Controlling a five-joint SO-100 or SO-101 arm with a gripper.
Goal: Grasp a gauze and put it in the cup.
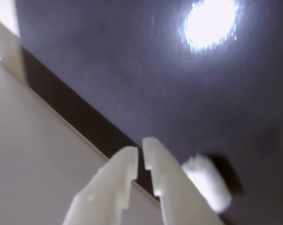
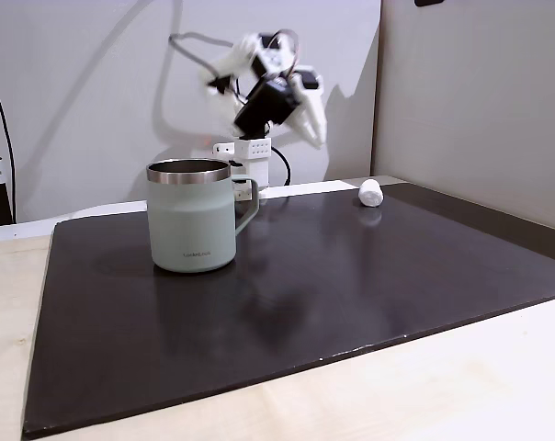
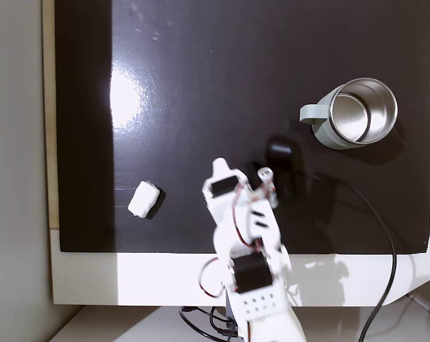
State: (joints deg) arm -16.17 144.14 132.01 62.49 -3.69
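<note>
— Where's your gauze [image 1: 208, 182]?
— On the dark mat [image 3: 201, 85], just right of your gripper [image 1: 140, 154] in the wrist view, untouched. Fingers nearly closed, holding nothing. The cup [image 3: 357, 112] stands well apart.

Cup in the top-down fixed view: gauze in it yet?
No. The cup shows only bare metal inside, and the gauze lies on the dark mat far to its left.
</note>
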